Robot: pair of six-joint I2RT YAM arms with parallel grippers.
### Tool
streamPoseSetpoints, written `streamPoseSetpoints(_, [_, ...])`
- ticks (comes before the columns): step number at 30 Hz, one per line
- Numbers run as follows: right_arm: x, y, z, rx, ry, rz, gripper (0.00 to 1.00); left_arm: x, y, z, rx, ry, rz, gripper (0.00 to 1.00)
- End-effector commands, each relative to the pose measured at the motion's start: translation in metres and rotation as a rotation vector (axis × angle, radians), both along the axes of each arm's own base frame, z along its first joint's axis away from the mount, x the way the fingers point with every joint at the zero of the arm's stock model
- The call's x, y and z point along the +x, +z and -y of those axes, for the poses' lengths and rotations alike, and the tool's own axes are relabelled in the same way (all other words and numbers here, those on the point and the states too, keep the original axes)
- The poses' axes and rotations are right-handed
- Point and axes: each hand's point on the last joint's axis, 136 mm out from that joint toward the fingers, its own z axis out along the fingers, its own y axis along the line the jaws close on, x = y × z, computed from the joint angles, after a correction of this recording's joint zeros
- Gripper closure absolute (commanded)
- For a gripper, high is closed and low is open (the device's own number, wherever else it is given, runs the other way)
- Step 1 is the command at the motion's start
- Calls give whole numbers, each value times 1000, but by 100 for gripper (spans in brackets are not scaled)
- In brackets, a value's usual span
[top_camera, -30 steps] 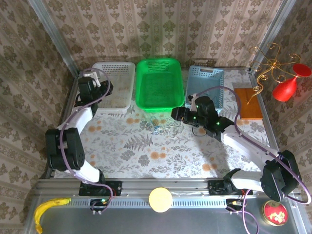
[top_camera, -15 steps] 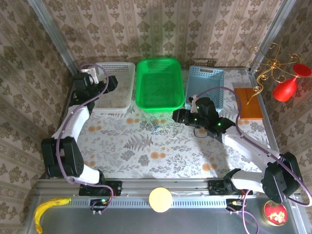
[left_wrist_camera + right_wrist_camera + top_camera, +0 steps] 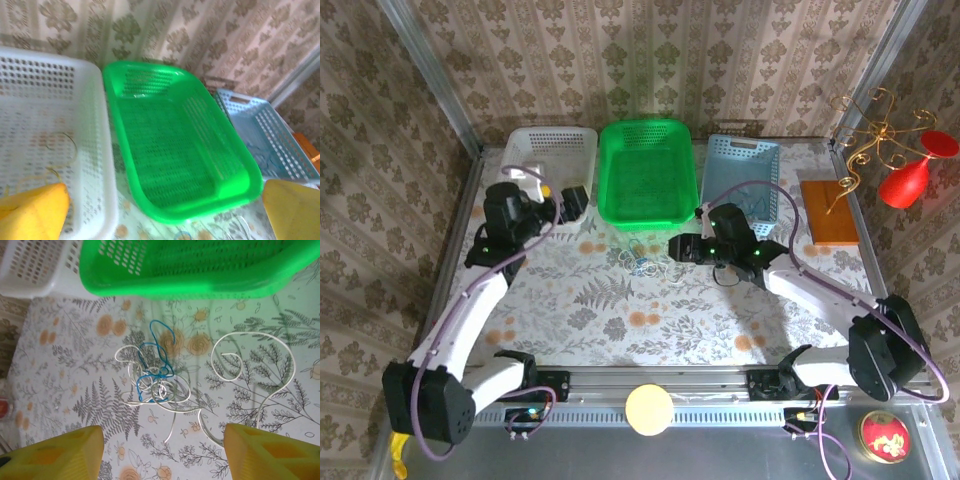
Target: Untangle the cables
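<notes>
Cables (image 3: 152,381) knotted on table (image 3: 75,365), outside green basket (image 3: 200,270).

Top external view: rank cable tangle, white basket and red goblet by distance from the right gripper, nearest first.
1. The cable tangle, just left of the right gripper.
2. The white basket, far left.
3. The red goblet, far right.

baskets (image 3: 648,175) 3 | arms (image 3: 470,300) 2 | blue cable (image 3: 161,374) 1 | cream cable (image 3: 250,334) 1
</notes>
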Motion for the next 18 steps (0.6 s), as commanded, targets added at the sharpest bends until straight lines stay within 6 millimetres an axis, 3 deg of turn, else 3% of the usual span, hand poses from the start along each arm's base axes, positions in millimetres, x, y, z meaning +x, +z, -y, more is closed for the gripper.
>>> streamPoseSetpoints(1, [5, -1, -12, -7, 31, 29, 35, -14, -17, 3, -21, 31, -32, 0])
streamPoseSetpoints(6, [8, -19, -26, -31, 64, 11, 35, -31, -52, 23, -90, -33, -111, 0])
streamPoseSetpoints(11, [10, -38, -28, -117, 113, 17, 35, -43, -79, 38, -93, -78, -184, 0])
streamPoseSetpoints(18, [3, -44, -29, -182, 231, 54, 37, -48, -86, 37, -91, -66, -198, 0])
